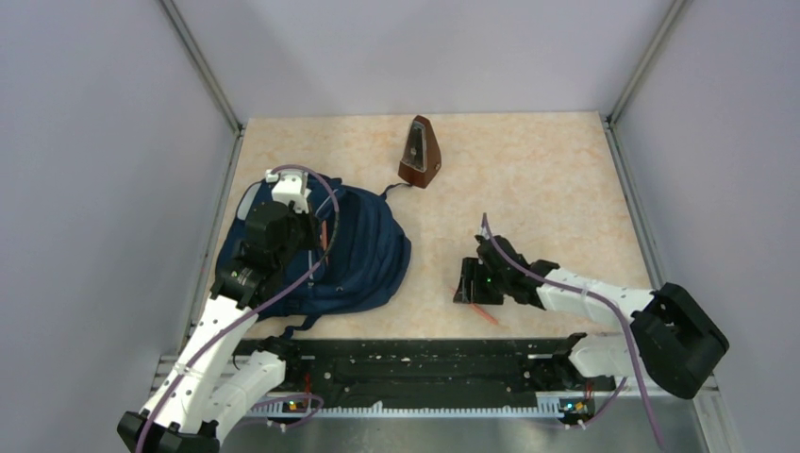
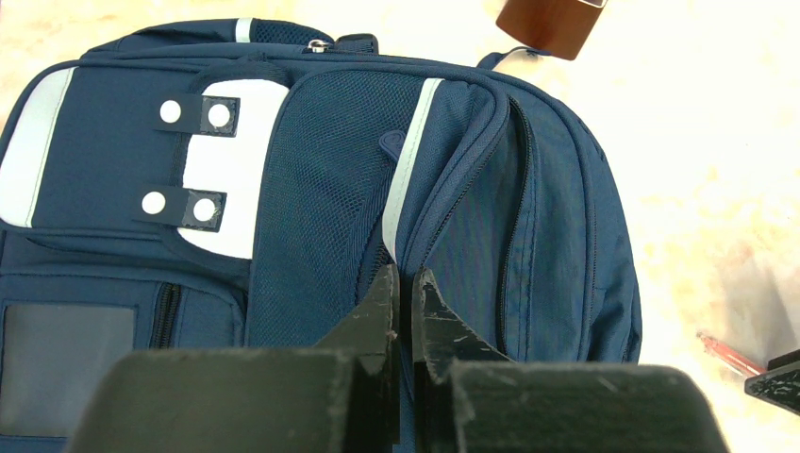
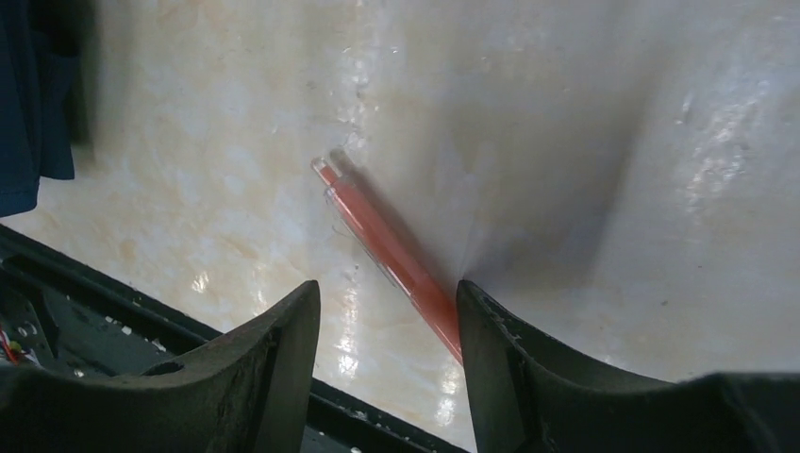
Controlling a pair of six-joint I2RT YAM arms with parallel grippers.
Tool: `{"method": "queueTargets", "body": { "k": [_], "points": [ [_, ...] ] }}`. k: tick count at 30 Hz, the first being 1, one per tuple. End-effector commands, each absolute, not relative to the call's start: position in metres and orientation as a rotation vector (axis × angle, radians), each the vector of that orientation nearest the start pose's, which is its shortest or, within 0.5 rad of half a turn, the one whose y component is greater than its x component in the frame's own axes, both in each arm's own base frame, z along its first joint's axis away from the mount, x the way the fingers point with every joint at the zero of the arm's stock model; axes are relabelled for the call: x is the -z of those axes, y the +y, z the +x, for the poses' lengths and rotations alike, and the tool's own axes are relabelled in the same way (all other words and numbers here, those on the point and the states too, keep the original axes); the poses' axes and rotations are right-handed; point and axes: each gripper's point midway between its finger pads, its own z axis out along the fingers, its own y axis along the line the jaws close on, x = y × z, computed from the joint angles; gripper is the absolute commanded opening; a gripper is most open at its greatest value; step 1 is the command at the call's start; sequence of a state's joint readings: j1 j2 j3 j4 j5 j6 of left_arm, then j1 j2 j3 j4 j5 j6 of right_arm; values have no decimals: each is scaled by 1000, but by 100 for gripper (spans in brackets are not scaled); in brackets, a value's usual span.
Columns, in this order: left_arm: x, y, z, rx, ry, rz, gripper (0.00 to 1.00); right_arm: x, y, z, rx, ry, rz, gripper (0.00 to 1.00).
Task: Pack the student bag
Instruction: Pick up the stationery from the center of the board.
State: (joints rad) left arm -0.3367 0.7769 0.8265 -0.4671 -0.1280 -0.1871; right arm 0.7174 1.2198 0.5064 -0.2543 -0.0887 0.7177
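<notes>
Low in the top view, your right pincer (image 3: 387,285) stood spread over the red pen (image 3: 377,236), not yet gripping; left of centre, your left pincer (image 2: 404,288) was pressed together, seemingly pinching the zip edge of the bag (image 1: 368,250); an orange-red stick already looked packed; the metronome (image 1: 420,151) sat beyond.

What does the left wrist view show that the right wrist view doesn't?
Only the left wrist view: the front of the student bag, with its mesh panel, white patches and zippers; the brown metronome beyond it; and the left claw, fingers nearly together at a zipper seam. Whether they pinch fabric is unclear. Only the right wrist view: both fingers of the right claw, open and straddling the red pen, plus the black base rail. Both: the bag (just a corner in the right wrist view), the pen, the tip of the right claw and the marbled table.
</notes>
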Motion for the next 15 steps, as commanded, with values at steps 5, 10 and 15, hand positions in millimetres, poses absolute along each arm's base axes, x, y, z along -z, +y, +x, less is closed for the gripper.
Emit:
{"method": "queueTargets", "body": {
  "k": [5,10,15],
  "points": [
    [-263,-78,282,209,1872,49,0,-24,211,171,-403,2679,-126,53],
    [-265,-78,281,211,1866,48,0,-26,198,166,-254,2676,-238,53],
    [-266,-78,281,213,1861,49,0,-19,187,155,-197,2718,-320,53]
  ]
}}
